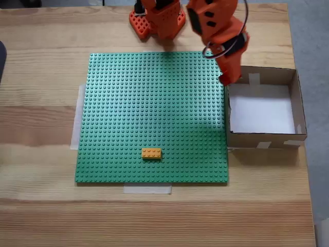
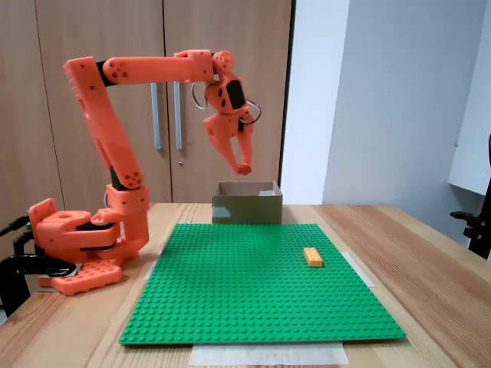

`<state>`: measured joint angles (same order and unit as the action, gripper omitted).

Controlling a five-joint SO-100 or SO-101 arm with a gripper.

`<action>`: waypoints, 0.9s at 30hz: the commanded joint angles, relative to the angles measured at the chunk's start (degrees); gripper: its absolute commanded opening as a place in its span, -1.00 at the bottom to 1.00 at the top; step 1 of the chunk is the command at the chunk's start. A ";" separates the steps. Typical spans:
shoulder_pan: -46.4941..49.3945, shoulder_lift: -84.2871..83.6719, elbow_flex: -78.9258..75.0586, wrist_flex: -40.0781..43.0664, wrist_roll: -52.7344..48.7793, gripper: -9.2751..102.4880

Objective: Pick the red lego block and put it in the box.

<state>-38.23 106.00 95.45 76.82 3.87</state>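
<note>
Wooden table in a plain indoor room

A light wooden table (image 1: 41,118) with lengthwise grain is seen in both fixed views; grey floor (image 1: 308,36) is shown past its right edge in a fixed view from above. Behind the table, a wooden cabinet (image 2: 92,31) with two vertical metal handles (image 2: 156,115) is seen, and beside it a pale bluish-white wall (image 2: 383,100) is lit evenly by soft light. Part of a dark clamp or stand is caught at the right edge.
</note>
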 commanded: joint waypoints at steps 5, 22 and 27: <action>-2.46 1.49 -2.11 -1.67 0.79 -0.85; -7.91 -1.58 0.53 -7.91 3.34 -0.85; -7.38 -3.96 -0.70 -8.53 3.87 -0.85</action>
<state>-45.97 102.04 97.12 69.17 7.29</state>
